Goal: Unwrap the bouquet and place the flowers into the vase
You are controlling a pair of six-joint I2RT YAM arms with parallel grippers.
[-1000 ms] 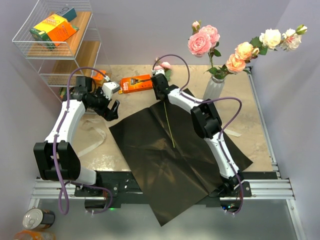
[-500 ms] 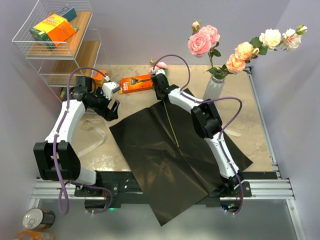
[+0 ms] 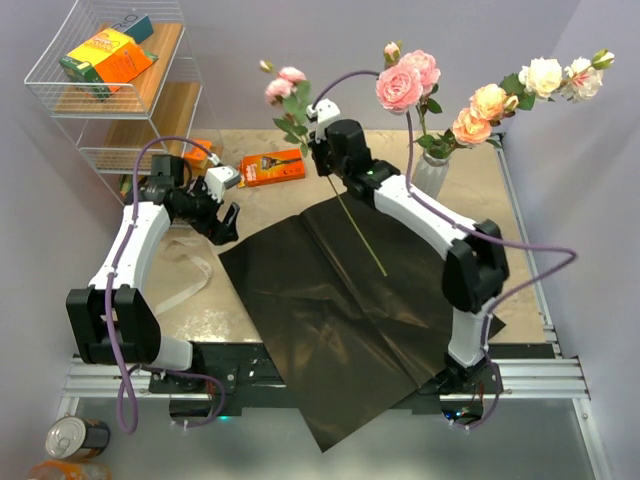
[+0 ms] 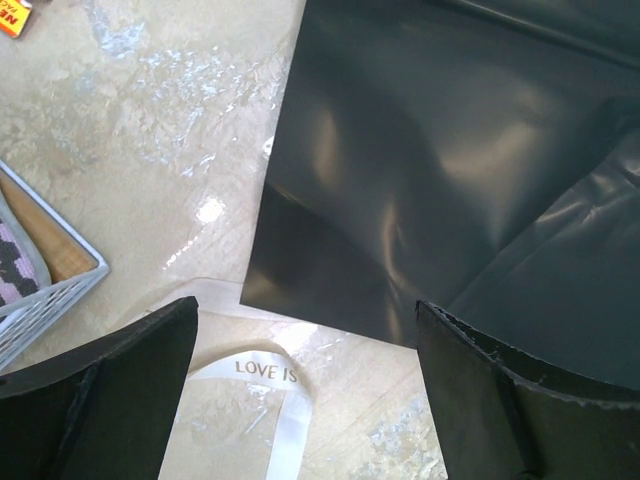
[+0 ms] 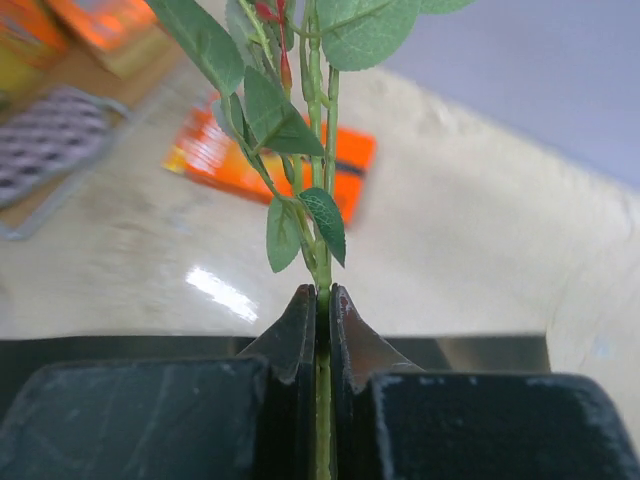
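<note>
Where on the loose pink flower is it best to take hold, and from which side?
On the bare stem just under the lowest leaves, jaws closing across it from the side, as the right claw does. Blooms and leaves would crush; the long lower stem is free for the vase.

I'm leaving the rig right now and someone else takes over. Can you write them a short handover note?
The right tool is shut on the pink flower, held up by its stem near the vase.
The left tool is open and empty above the ribbon.
Done: the wrapping paper lies open; other flowers stand in the vase.
Left: the held flower goes into the vase.
</note>
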